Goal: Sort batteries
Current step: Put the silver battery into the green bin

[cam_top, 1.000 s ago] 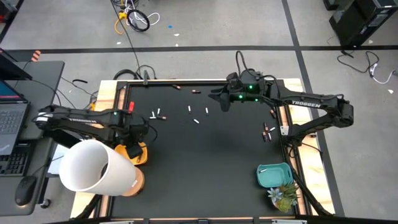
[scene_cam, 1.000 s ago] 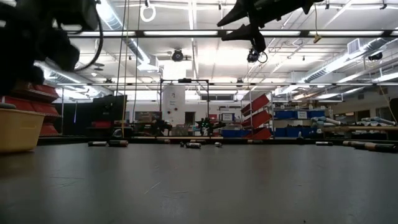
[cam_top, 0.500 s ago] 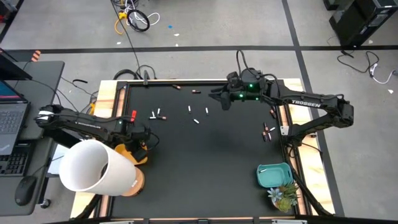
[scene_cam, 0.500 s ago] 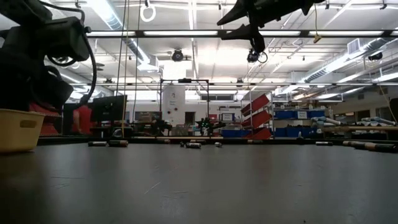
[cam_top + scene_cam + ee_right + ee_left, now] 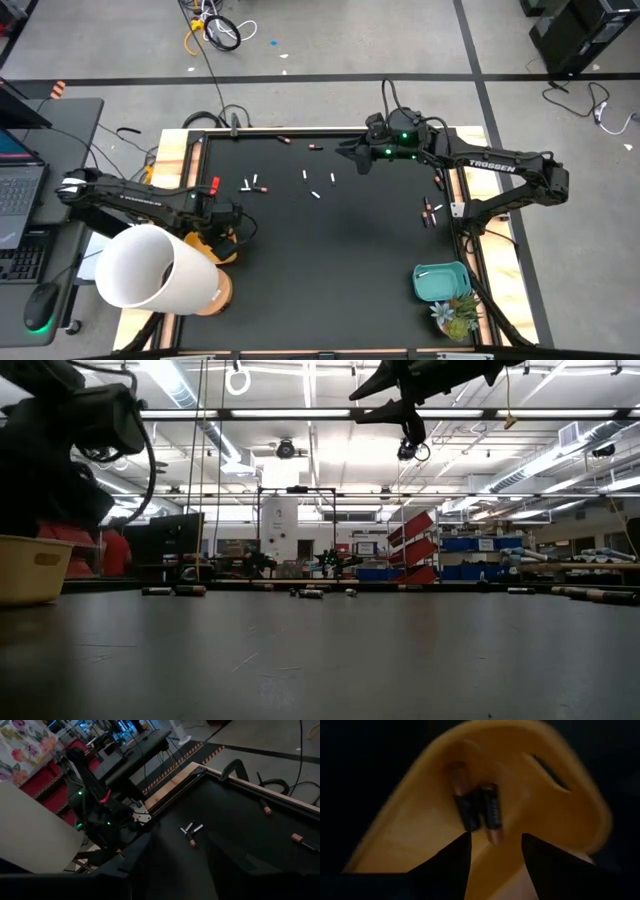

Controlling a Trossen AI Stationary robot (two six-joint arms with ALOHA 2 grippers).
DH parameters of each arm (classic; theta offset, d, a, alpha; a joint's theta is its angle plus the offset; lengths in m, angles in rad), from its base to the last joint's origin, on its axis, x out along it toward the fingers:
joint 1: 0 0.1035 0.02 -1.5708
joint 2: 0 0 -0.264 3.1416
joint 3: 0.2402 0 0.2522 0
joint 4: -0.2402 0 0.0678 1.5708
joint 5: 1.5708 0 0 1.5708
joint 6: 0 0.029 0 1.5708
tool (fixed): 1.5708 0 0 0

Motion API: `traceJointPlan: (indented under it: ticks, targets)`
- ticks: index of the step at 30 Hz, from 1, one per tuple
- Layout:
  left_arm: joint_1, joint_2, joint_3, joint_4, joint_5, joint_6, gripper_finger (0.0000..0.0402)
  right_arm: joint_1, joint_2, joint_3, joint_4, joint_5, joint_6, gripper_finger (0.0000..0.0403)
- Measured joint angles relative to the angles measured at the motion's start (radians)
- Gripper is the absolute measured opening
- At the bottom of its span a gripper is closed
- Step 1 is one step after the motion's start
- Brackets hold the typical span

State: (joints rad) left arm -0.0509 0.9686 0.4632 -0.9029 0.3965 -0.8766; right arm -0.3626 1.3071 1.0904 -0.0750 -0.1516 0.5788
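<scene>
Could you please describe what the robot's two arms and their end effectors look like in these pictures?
Both arms are dark, slim and jointed. The right arm carries white TROSSEN lettering on its forearm, green lights near the wrist, and a black cable looping above it. The left arm has faint white lettering and a red mark near the wrist. The left end effector has two dark, tapering fingers.

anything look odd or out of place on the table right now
Nothing damaged or spilled. The unsorted batteries lie scattered across the far half of the mat; two dark ones already sit in the yellow bin below the open left gripper.
</scene>
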Motion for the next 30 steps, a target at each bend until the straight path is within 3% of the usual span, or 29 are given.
traceJointPlan:
  ticks: [4, 9, 13, 16, 23, 26, 30]
  targets:
    - [-0.003, -0.002, 0.105, -0.043, -0.044, 0.024, 0.018, 0.001, 0.0, 0.0, 0.0, 0.0, 0.005, 0.0171]
    - [-0.002, -0.003, 0.256, -0.039, -0.189, 0.059, 0.0172, 0.002, 0.0, 0.0, 0.0, 0.0, 0.004, 0.0171]
    - [-0.001, 0.011, 0.338, 0.027, -0.352, 0.06, 0.0171, 0.002, 0.0, 0.0, 0.0, 0.0, 0.001, 0.0171]
    - [0.027, 0.038, 0.351, 0.129, -0.42, 0.052, 0.0171, 0.002, 0.0, 0.0, -0.001, 0.0, -0.004, 0.0171]
    - [0.13, 0.208, 0.351, 0.344, -0.411, 0.084, 0.0171, 0.002, 0.0, 0.0, -0.046, -0.085, -0.05, 0.0168]
    - [0.171, 0.293, 0.352, 0.494, -0.361, 0.081, 0.0169, -0.005, 0.0, 0.0, -0.144, -0.133, -0.098, 0.0165]
    - [0.207, 0.417, 0.407, 0.6, -0.342, 0.09, 0.0158, -0.008, 0.0, 0.0, -0.328, -0.118, -0.263, 0.0162]
